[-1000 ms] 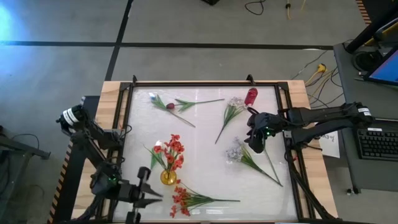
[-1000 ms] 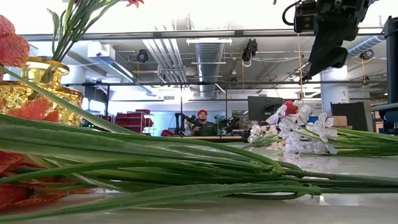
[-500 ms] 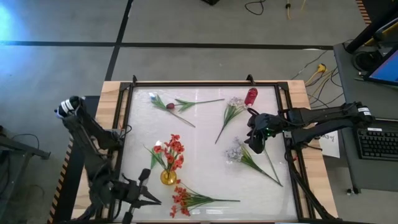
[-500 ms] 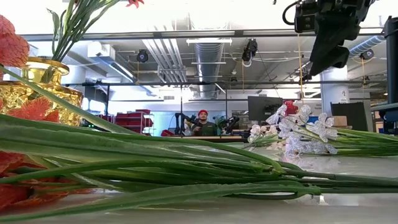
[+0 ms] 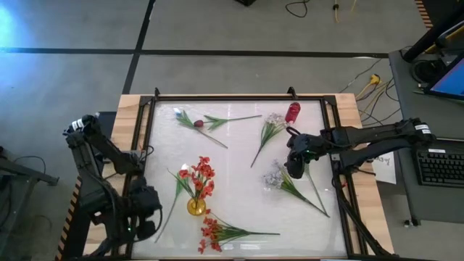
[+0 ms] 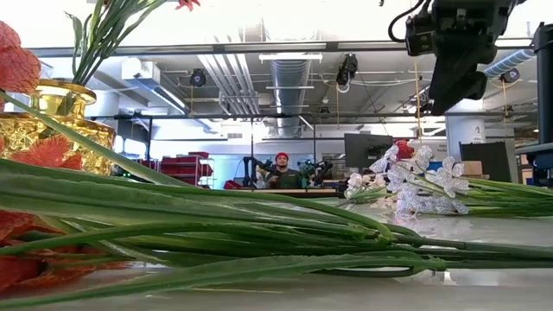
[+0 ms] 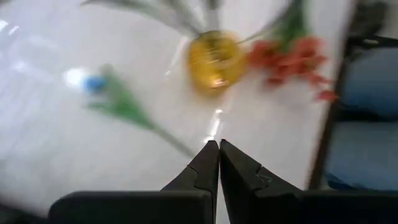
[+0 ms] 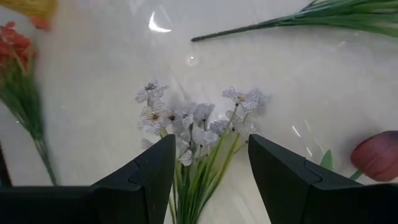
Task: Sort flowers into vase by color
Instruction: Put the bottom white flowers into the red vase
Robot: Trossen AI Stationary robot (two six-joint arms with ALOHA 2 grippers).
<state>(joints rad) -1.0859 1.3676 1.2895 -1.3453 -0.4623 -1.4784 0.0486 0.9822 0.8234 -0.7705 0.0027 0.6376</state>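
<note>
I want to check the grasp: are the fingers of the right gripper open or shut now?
Open. The right gripper shows a wide gap between its fingers, framing the white flower spray on the table, nothing held.

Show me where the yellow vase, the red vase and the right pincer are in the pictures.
yellow vase point(image 5: 196, 206), high view, on its round rim.
red vase point(image 5: 292, 113), high view, on its body.
right pincer point(image 8: 210, 163), right wrist view, midway between its open fingertips.

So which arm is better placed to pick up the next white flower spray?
The right. Its gripper hangs open directly over the white spray on the table's right side. The left gripper is shut, back at the table's near-left edge beside the yellow vase.
</note>
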